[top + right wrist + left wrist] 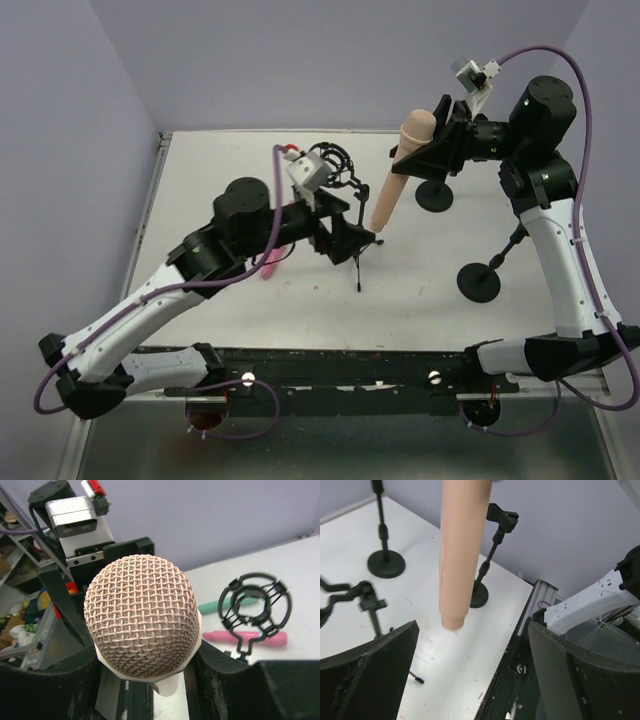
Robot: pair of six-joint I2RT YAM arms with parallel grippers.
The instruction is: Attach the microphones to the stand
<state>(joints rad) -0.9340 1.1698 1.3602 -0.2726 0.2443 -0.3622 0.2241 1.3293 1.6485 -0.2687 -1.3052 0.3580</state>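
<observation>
Top external view: white counter [250,310], both arms reaching in over it. The left arm [160,300] stretches to mid-counter. The right arm [560,260] bends up and back toward the far right.

Three black stands:
- The shock-mount stand [345,185] is in the middle on thin tripod legs, just in front of the left hand [345,240].
- The near round-base stand [479,283] is on the right. Left wrist view shows a clip at its top.
- The far round-base stand [433,195] is behind it, and its upper part is hidden by the right hand [432,150].

The peach microphone [392,185] is off the counter. It tilts with its mesh head up at the right hand and its tail low, near the shock-mount stand. I can't tell whether the tail touches the stand.

In the right wrist view the right hand [150,685] is closed on the peach microphone [142,620] just under the head, one finger on each side.

In the left wrist view the left hand [472,627] is spread wide and grips nothing. The tail of the peach microphone [457,555] hangs ahead of the gap between its fingers, above the counter [445,670].

The pink microphone [271,265] lies flat on the counter, partly under the left arm. In the right wrist view the teal microphone [212,606] lies near the pink microphone [260,638]. Both are seen behind the ring of the shock-mount stand [255,607]. The teal one is not visible from above.
</observation>
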